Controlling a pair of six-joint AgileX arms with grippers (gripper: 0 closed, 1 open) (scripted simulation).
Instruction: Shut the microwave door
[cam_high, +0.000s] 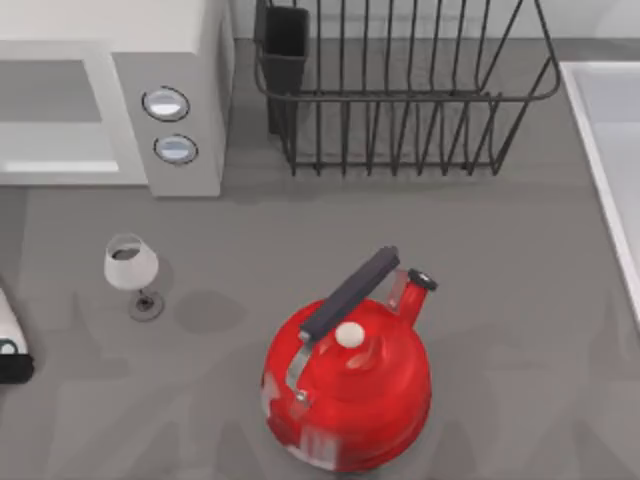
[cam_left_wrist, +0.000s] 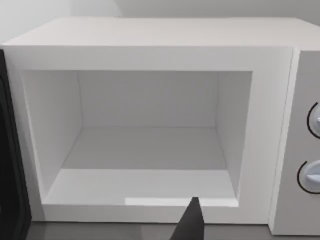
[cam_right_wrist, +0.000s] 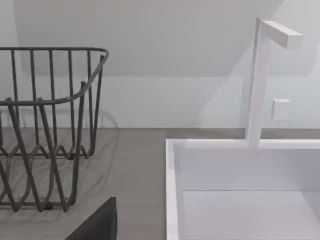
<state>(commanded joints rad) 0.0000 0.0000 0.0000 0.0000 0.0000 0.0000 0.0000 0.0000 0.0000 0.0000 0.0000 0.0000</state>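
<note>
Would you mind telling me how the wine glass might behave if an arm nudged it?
The wine glass would probably tip easily: its wide bowl sits on a thin stem and small foot. It looks fragile, and once down it would likely roll on the table.

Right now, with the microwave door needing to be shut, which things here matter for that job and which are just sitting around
For the job:
microwave, cavity open and bare
microwave door, swung open at the cavity's side
left gripper, facing the cavity

Just lying about:
red kettle
wine glass
black wire dish rack
sink with its tap
</note>
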